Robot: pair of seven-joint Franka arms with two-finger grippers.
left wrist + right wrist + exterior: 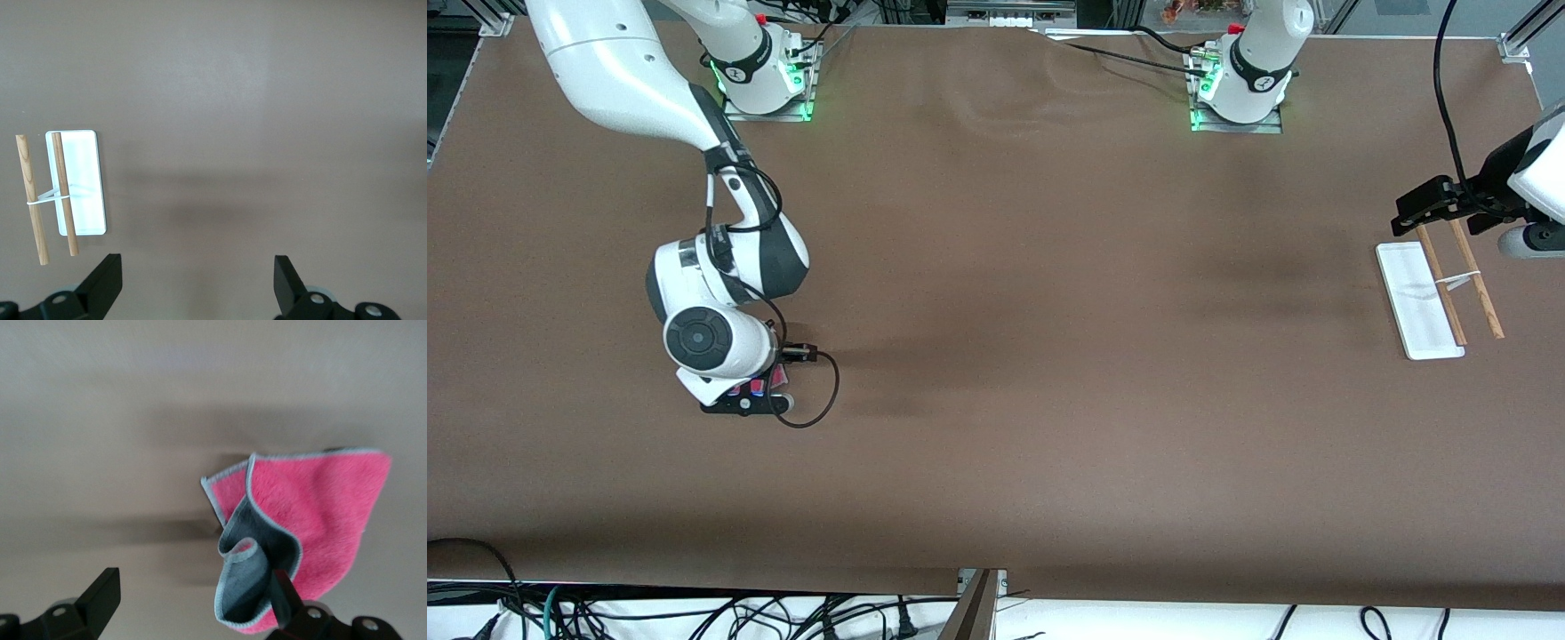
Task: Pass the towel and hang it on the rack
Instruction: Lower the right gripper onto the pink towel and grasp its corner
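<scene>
right gripper (193, 600) hangs spread wide over the towel (313, 533) (pink face up, grey fold showing) on the table (996, 356) at its own end. left gripper (197, 283), also wide, waits over the rack (77, 183).

The towel (313, 520) looks like soft, fuzzy cloth with a stitched trim. The rack (67, 193) has matt wooden rods on a smooth, glossy white base; the table (1049, 356) is matt brown.
</scene>
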